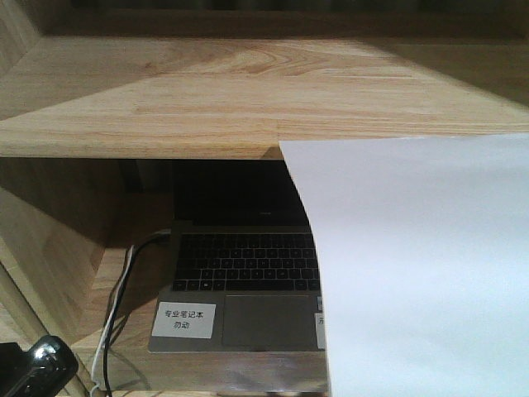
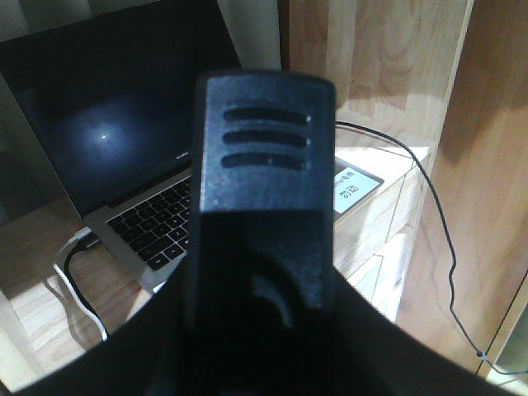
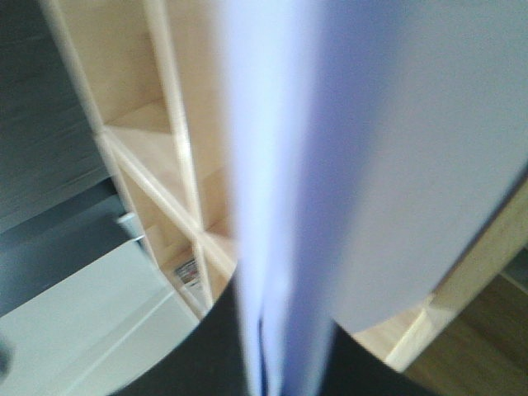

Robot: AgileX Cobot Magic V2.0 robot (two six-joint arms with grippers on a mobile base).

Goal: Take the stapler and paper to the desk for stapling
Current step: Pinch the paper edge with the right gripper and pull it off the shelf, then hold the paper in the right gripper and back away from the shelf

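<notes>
Currently one paper [image 1: 421, 265] sheet is hanging in front of the shelf [image 1: 149, 217], with the right gripper's [image 3: 266, 373] jaws pinching it. One black stapler [image 2: 264, 165] is sitting clamped in the left gripper's [image 2: 247, 367] jaws, facing one open laptop [image 1: 240, 281].

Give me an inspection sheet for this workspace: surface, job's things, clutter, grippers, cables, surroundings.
Surface: wooden shelf board; desk not seen.
Job's things: paper held up at right; black ribbed object fills left wrist view, possibly the stapler.
Clutter: open laptop with white label, in shelf compartment.
Grippers: right gripper shut on the paper's edge; left gripper shut on the black ribbed object.
Cables: white cable and black cable beside the laptop.
Surroundings: wooden shelf uprights; nothing else clear.
</notes>
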